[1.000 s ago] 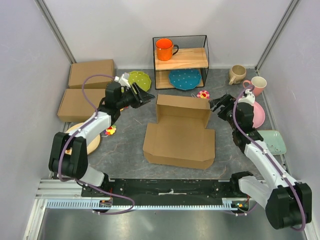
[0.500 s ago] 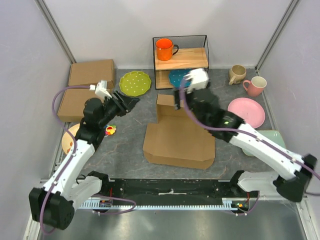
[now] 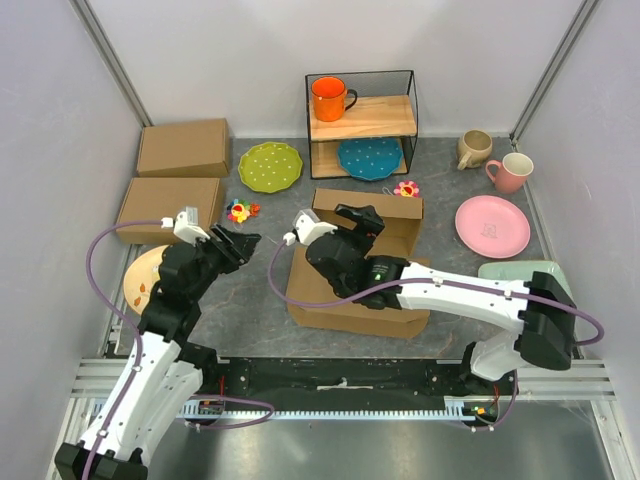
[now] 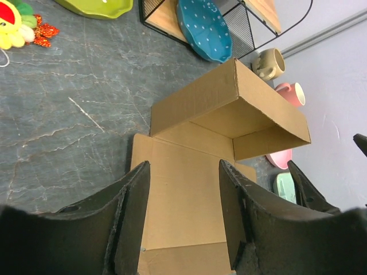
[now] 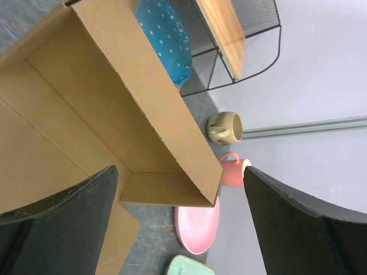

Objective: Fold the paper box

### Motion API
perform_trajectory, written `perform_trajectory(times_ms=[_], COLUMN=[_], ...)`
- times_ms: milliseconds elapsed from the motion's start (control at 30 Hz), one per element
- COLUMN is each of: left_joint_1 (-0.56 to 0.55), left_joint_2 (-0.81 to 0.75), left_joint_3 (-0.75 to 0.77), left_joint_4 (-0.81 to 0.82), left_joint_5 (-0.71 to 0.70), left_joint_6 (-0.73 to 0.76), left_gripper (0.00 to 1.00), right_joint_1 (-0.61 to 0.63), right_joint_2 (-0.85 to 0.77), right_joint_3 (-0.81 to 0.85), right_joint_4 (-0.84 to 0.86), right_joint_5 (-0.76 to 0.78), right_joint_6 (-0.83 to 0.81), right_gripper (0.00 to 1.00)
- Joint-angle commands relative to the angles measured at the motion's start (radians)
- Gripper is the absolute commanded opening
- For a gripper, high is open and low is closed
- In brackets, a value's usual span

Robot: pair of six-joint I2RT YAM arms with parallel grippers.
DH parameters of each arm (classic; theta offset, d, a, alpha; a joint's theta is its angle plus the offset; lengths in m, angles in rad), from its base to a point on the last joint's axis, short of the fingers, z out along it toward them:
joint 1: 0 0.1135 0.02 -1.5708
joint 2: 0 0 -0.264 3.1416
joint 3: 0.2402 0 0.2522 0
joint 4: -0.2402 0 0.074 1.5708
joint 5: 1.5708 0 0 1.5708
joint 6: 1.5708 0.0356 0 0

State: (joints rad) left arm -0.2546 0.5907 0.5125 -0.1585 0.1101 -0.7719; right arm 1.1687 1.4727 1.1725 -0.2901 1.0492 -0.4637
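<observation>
Grey marbled table top (image 3: pixel 250 300): bearing surface for every item below.

Brown corrugated cardboard paper box (image 3: pixel 322 302): at mid-table, just ahead of the arm bases. The near part lies low and flat. The far part stands upright with its end flaps turned forward, forming a shallow trough that faces the arms. Condition: part-folded, not closed.

Right gripper (image 3: pixel 365 216), black, two-finger: its arm reaches across the flat panel from the right. Fingers spread wide, nothing between them. It hovers at the upright section; in its own wrist view the raised wall and one corner of the paper box (image 5: pixel 86 103) sit framed between the fingers of the right gripper (image 5: pixel 180 172). Contact with the card cannot be told.

Left gripper (image 3: pixel 245 243), black, two-finger: fingers moderately apart, empty. It sits just beside the box's left edge, apart from it and pointing toward it; the flat panel (image 4: pixel 183 189) shows between the fingers of the left gripper (image 4: pixel 183 166).

Step in hand, judged: shaping the raised lid section. Next move, judged: the right gripper needs a hold on the upright wall while the left steadies the base.
</observation>
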Motion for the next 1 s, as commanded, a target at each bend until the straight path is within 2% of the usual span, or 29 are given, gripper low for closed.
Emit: perform_trajectory(times_ms=[0, 200, 433, 967], left_joint_1=[0.002, 0.003, 0.003, 0.005], left_joint_2=[-0.014, -0.034, -0.042, -0.023], left_joint_3=[-0.011, -0.017, -0.011, -0.008], left_joint_4=[-0.044, -0.075, -0.095, -0.085], left_joint_5=[-0.058, -0.092, -0.107, -0.107], left_joint_6=[0.043, 0.054, 0.068, 0.074], left_gripper=[0.58, 0.58, 0.61, 0.63], right_joint_1=[-0.004, -0.033, -0.112, -0.21], right_joint_2=[0.075, 0.156, 0.195, 0.233], right_joint_3=[-0.049, -0.096, -0.126, -0.131], right_joint_4=[0.156, 0.278, 0.521, 0.525], right_joint_5=[0.106, 0.133, 0.169, 0.127], right_joint_6=[-0.174, -0.248, -0.404, -0.381], right_gripper=[0.98, 0.98, 0.97, 0.86])
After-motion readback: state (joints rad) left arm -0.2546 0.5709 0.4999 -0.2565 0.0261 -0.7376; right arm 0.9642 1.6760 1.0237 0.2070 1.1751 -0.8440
